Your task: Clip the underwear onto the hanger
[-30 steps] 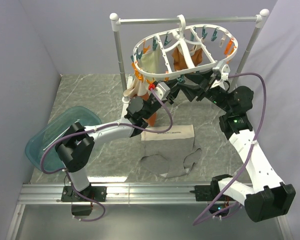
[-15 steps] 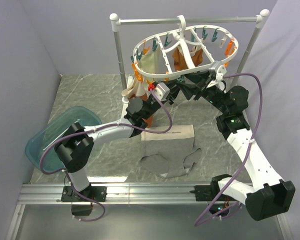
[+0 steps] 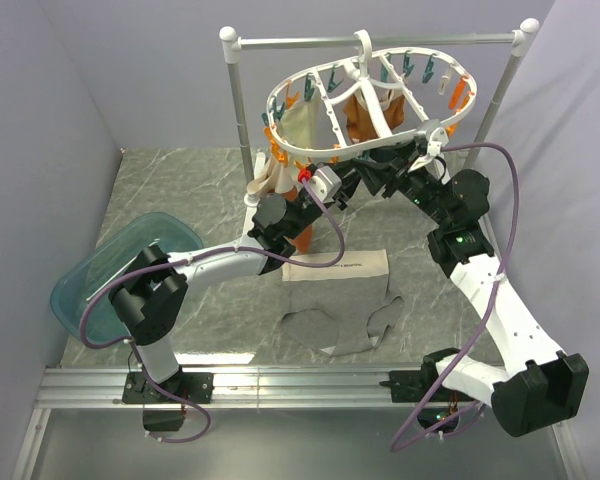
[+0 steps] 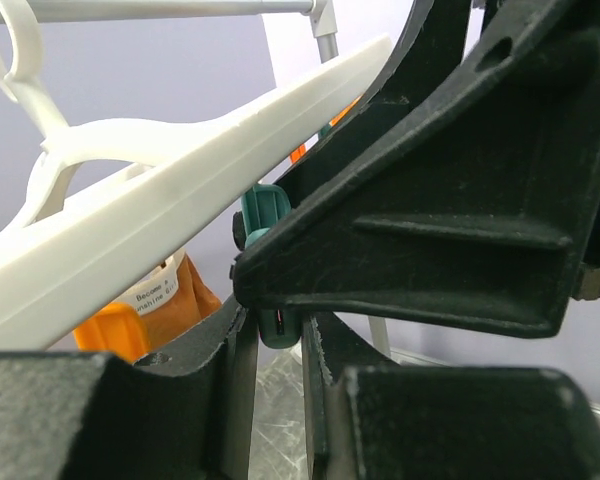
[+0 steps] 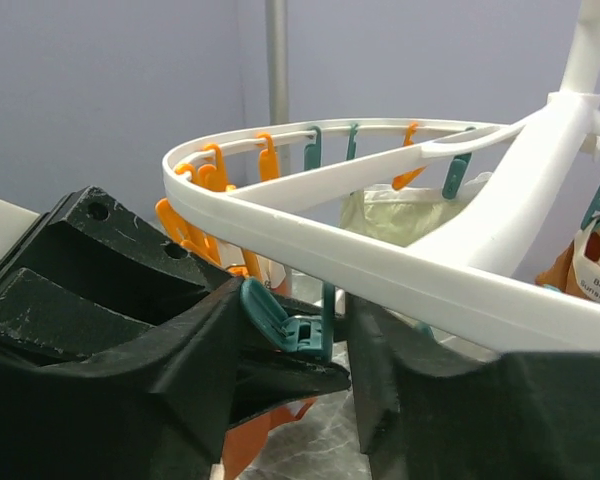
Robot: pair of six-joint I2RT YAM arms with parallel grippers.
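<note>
We find the underwear (image 3: 330, 305) lying flat and unheld on the marbled table (image 3: 180, 190). It is below both grippers and back toward the arm bases from them. Its cream waistband, the long axis, runs left to right, with the grey part nearer the bases. The left forearm (image 3: 230, 262) passes just beside the band's left end, so we judge the left arm the nearer.

A teal tub (image 3: 110, 280) sits well out on the left arm's outer side.

Higher up, the left gripper (image 4: 275, 335) is closed narrowly on a teal peg (image 5: 285, 322) under the near rim of the hanger (image 5: 400, 275). The right gripper (image 5: 300, 305) faces it on what appears to be the same peg, its fingers apart around the peg and not clamped.

In our judgement the garment must come up to this peg, and the two grippers crowd each other there.

Beyond them hang a rust-orange garment (image 3: 360, 115) and a cream garment (image 3: 300, 125), then the silver rail (image 3: 380, 41).
</note>
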